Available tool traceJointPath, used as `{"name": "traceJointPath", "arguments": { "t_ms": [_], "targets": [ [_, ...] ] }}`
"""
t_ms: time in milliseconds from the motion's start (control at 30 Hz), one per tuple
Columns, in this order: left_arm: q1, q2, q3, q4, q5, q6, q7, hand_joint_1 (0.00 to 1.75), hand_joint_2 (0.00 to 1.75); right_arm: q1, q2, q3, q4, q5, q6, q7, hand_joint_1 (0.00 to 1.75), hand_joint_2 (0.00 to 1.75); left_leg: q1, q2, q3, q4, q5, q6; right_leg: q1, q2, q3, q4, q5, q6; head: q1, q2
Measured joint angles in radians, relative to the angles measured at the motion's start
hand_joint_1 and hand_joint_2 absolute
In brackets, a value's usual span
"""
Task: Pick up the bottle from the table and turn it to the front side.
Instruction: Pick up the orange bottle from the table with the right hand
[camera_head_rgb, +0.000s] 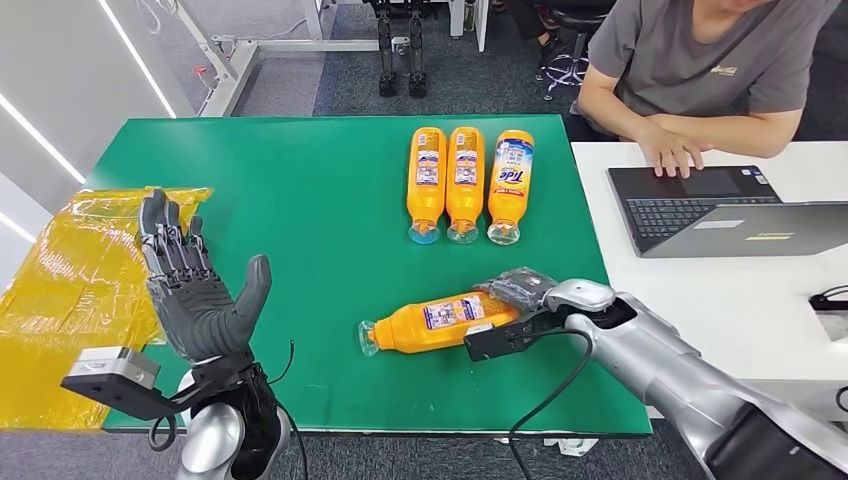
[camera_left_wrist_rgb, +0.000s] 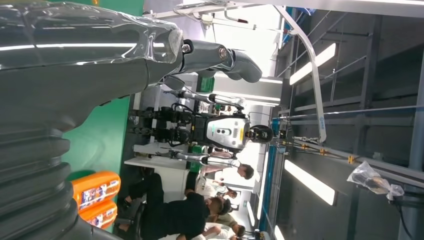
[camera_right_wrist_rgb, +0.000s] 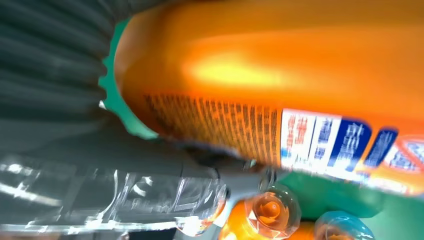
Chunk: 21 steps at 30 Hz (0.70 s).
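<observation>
The bottle (camera_head_rgb: 440, 323) lies on its side on the green worktop (camera_head_rgb: 300, 200), in front of the row of three bottles (camera_head_rgb: 466, 184), long axis crosswise, cap away from the right hand (camera_head_rgb: 520, 300). That hand's fingers wrap its base end. The left hand (camera_head_rgb: 195, 290) is raised well apart, fingers spread and empty.

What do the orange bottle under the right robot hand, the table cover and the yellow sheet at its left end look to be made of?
Orange bottle: likely glossy plastic, with a bright highlight, a printed label and a clear cap. Table cover: matte green, felt or mat-like; no glare. Yellow sheet: thin crinkled plastic film, shiny wrinkles. The right robot hand lies on the bottle's base end.
</observation>
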Motion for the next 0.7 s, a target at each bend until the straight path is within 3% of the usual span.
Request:
{"name": "traceJointPath", "arguments": {
  "t_ms": [167,367,533,700],
  "targets": [
    [0.013,0.001,0.000,-0.009,-0.010,0.013,0.000,0.00,1.75,0.088,0.007,-0.065,-0.039,-0.023,-0.231,0.019,1.75,1.75,0.000,-0.001,-0.001,0.000,0.000,0.000,0.000,-0.001,0.000,0.000,0.000,0.000,0.000,0.000],
    [0.018,0.003,0.000,-0.016,-0.012,0.020,0.000,0.00,1.75,0.224,0.047,-0.212,-0.141,-0.103,-0.475,-0.041,1.75,1.75,0.000,-0.001,-0.001,0.000,0.000,0.000,0.000,-0.002,0.000,0.000,-0.001,0.000,0.000,0.000],
    [0.018,0.003,-0.001,-0.016,-0.012,0.022,0.000,0.00,1.75,0.391,0.101,-0.377,-0.286,-0.177,-0.696,-0.133,1.75,1.75,0.001,-0.004,-0.002,-0.001,0.000,0.000,0.001,-0.004,0.000,0.000,-0.002,0.000,0.000,0.000],
    [0.019,0.001,-0.010,-0.010,-0.003,0.015,0.000,0.00,1.75,0.545,0.166,-0.518,-0.421,-0.360,-0.787,-0.289,1.75,1.75,0.001,-0.004,-0.002,-0.001,-0.001,0.000,0.001,-0.004,0.000,0.000,-0.002,0.000,0.000,0.000]
  ]
}}
